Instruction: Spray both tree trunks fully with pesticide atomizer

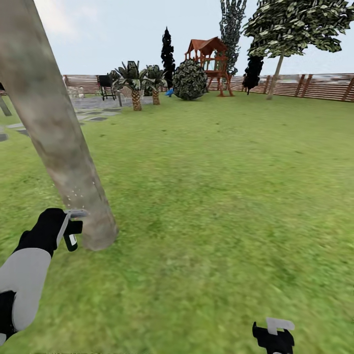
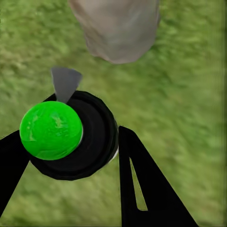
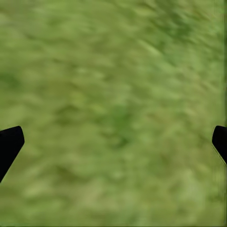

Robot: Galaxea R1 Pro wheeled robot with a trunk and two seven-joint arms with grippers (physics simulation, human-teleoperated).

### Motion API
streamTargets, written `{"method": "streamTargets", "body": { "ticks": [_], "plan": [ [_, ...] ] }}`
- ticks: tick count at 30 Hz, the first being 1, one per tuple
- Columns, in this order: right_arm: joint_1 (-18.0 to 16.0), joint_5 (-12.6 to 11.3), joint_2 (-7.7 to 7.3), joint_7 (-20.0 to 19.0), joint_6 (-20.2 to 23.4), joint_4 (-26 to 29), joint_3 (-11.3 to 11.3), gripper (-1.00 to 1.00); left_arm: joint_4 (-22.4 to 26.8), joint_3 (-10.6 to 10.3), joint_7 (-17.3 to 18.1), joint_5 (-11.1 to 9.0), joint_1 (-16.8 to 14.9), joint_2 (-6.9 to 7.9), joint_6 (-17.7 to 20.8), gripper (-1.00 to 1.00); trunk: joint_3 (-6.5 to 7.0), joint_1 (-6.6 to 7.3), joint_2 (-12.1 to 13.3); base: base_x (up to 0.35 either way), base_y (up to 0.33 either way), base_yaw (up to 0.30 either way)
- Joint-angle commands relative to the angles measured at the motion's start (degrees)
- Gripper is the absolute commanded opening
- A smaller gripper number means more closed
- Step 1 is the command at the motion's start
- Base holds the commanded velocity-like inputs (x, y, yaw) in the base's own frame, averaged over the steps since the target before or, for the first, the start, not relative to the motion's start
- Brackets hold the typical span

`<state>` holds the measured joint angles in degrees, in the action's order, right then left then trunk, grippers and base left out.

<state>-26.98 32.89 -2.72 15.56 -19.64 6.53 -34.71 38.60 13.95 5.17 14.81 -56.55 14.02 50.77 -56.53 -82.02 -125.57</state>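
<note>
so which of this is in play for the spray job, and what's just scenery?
In play:
- pesticide atomizer, held in left gripper
- near tree trunk
- far tree

Scenery:
- palms
- playset
- round bush
- fence

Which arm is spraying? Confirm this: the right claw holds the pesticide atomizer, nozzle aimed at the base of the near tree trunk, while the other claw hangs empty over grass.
Wrong arm. The left claw holds the pesticide atomizer, nozzle aimed at the base of the near tree trunk; the head view shows it. The right claw hangs open and empty over grass.
</note>
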Motion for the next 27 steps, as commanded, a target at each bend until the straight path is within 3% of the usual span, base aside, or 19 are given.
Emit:
{"method": "streamTargets", "body": {
  "ticks": [1,12,27],
  "plan": [
    [-0.05,0.6,-0.01,0.18,-0.22,-0.11,-0.44,1.0,0.14,0.2,0.54,0.66,-0.05,-0.04,0.25,-1.0,-0.05,0.01,-0.02,0.0,-0.277,0.213],
    [-0.02,0.6,0.08,0.18,-0.22,-0.11,-0.44,1.0,0.08,0.33,0.36,0.66,0.88,-0.04,0.17,-1.0,-0.05,0.01,-0.02,0.014,-0.277,0.266],
    [-0.01,0.6,0.08,0.18,-0.22,-0.12,-0.44,1.0,-0.65,0.08,-0.16,1.01,1.01,-0.12,-0.2,-1.0,-0.05,0.01,-0.02,0.144,-0.26,0.058]
  ]
}}
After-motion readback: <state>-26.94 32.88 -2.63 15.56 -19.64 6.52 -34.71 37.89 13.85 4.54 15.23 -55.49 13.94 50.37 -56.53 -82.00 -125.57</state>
